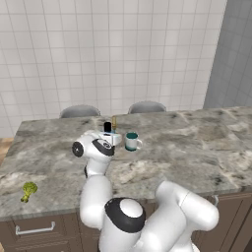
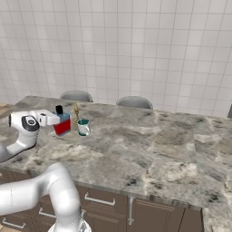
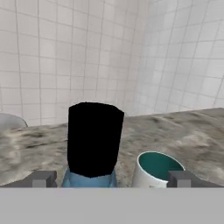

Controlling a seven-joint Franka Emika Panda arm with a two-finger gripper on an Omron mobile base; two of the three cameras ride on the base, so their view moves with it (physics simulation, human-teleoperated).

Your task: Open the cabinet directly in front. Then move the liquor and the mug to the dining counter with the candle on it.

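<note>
The liquor (image 2: 62, 123) stands on the marbled tabletop (image 2: 149, 145), the mug (image 2: 83, 128) just beside it and the candle (image 2: 76, 112) close behind. The claw (image 3: 112, 178) sits at the bottle, its tips spread wide either side, gripping nothing. The hand view catches the black cap and the mug's teal inside; the left base view alone shows broccoli (image 1: 28, 191) near the front edge.

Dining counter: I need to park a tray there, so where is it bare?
The dining counter is bare right of the mug, out to its far end. It's crowded where the liquor, candle, mug and open tool cluster; broccoli sits near the left front edge.
</note>
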